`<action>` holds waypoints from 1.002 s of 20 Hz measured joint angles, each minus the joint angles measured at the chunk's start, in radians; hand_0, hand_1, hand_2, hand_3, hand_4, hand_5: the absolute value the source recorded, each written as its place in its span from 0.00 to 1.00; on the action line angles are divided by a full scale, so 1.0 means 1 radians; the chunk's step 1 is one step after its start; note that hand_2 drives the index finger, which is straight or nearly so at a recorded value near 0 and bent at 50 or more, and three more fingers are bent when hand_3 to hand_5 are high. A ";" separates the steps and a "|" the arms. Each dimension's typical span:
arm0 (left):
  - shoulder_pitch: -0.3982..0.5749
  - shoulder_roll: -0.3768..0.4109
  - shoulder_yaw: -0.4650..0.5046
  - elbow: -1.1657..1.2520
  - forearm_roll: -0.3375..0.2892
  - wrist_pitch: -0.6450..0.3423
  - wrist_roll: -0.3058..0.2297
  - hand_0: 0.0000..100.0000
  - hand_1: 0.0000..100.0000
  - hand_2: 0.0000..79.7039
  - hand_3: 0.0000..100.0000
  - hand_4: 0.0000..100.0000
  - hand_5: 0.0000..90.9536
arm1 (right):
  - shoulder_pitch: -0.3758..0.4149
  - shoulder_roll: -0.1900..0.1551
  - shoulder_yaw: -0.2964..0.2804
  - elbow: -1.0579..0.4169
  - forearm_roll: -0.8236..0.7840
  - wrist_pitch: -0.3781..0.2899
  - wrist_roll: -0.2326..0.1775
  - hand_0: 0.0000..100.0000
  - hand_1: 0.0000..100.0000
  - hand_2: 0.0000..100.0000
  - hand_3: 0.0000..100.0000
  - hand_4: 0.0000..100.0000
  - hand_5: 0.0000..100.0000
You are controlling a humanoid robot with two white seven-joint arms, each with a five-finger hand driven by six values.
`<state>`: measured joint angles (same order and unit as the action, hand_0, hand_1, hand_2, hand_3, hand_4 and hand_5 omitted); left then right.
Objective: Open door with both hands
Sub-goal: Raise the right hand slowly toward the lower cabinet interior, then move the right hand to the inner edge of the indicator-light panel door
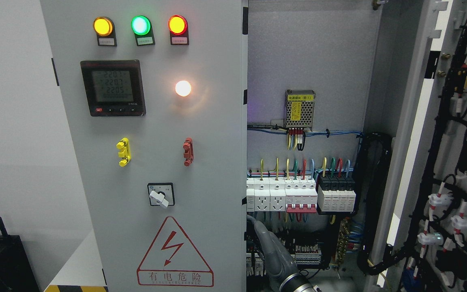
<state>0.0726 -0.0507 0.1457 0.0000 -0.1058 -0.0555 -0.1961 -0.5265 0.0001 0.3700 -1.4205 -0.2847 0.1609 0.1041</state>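
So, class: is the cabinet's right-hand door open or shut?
Open. The right door is swung outward, showing its wired inner face, and the breakers inside are exposed.

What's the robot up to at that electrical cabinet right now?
One hand at left door's inner edge. Right door swung open. Nothing blocking.

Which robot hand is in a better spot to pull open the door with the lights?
Probably the right. Only the right hand shows, reaching up close beside the inner edge of the door. The left hand is out of view.
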 measured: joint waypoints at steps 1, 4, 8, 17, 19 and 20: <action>0.000 0.000 0.000 0.000 0.000 0.000 0.000 0.00 0.00 0.00 0.00 0.03 0.00 | -0.001 0.000 0.000 0.003 0.000 0.000 0.004 0.11 0.00 0.00 0.00 0.00 0.00; 0.000 0.000 0.000 0.000 0.000 0.000 0.000 0.00 0.00 0.00 0.00 0.03 0.00 | -0.005 0.000 -0.001 0.012 0.000 -0.002 0.008 0.11 0.00 0.00 0.00 0.00 0.00; 0.000 0.000 0.000 0.000 0.000 0.001 0.000 0.00 0.00 0.00 0.00 0.03 0.00 | -0.010 0.000 -0.004 0.023 -0.001 -0.004 0.019 0.11 0.00 0.00 0.00 0.00 0.00; 0.000 0.000 0.000 0.000 0.000 0.001 0.000 0.00 0.00 0.00 0.00 0.03 0.00 | -0.031 0.000 -0.009 0.044 -0.002 -0.007 0.050 0.11 0.00 0.00 0.00 0.00 0.00; 0.000 0.000 0.000 0.000 0.000 0.000 0.000 0.00 0.00 0.00 0.00 0.03 0.00 | -0.033 0.000 -0.010 0.049 -0.002 -0.008 0.058 0.11 0.00 0.00 0.00 0.00 0.00; 0.000 0.000 0.000 0.000 0.000 0.000 0.000 0.00 0.00 0.00 0.00 0.03 0.00 | -0.034 0.000 -0.010 0.051 -0.002 -0.009 0.062 0.11 0.00 0.00 0.00 0.00 0.00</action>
<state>0.0729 -0.0506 0.1457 0.0000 -0.1058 -0.0555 -0.1961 -0.5603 0.0000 0.3597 -1.3691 -0.2867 0.1523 0.1664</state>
